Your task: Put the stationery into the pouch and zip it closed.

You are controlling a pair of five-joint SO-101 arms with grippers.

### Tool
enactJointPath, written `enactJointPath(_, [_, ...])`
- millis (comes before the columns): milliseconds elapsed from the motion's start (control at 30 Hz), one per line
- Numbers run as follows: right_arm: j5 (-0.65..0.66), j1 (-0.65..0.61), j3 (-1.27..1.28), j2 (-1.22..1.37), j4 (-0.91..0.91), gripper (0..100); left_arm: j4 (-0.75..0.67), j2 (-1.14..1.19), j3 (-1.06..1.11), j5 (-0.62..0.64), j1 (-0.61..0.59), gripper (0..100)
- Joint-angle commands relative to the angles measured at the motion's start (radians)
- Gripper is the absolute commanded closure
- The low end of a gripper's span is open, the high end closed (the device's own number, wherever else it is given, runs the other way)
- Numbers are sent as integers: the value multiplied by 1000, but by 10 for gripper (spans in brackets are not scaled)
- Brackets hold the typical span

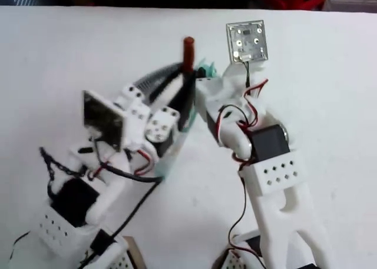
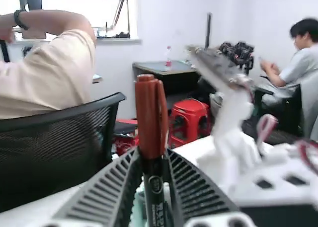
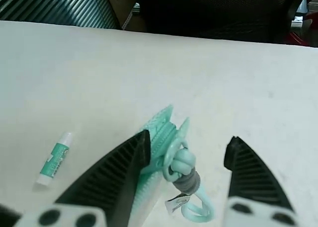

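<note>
Mint-green pouch (image 3: 160,127) is lying flat on the white table (image 3: 74,63), with its zipper end sitting under the right gripper. The right gripper (image 3: 189,138) is hovering just over that end, jaws standing wide apart and gripping nothing. The pouch's corded zipper pull (image 3: 183,163) is resting in the gap and, as far as I can tell, touching neither jaw. That pose is looking like a set-up either to pin the pouch or to take the pull, steadying the mouth for the other arm.

The left gripper (image 2: 150,160) is clamping a brown-capped marker (image 2: 149,113) by its dark barrel, cap upward, so the marker is standing nearly upright close above the pouch's zipper end. Holding it on end is probably meant for dropping it lengthways into the pouch. Whether the mouth is open wide enough I cannot tell, since in the high view the arms are covering most of the pouch.

Well off to one side of the pouch's zipper end, a small white-and-green glue stick (image 3: 54,157) is lying on the table, not yet packed. The right arm (image 2: 228,117) is crowding in just beside the marker, so the two grippers are risking a bump over the pouch. The pull cord could also be catching on a jaw.
</note>
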Motion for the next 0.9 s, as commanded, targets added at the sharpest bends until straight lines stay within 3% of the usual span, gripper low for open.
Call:
enactJointPath(0, [-3, -1, 48, 7, 1, 752, -71, -8, 28, -9, -77, 976])
enactJointPath(167, [-3, -1, 49, 7, 1, 752, -83, -8, 129, -14, -85, 975])
enactJointPath(267, [-3, -2, 52, 7, -2, 752, -77, -15, 167, -8, -102, 875])
enactJointPath(333, [-3, -2, 52, 13, -2, 752, -52, -15, 172, 37, -160, 801])
enactJointPath(433, [-3, -2, 54, 8, 1, 752, 28, -8, 120, 129, -245, 793])
enactJointPath(767, [-9, -4, 48, 7, -7, 752, 137, -15, 91, 126, -503, 780])
enactJointPath(867, [-3, -33, 40, 8, -56, 752, 192, -16, 95, 63, -513, 755])
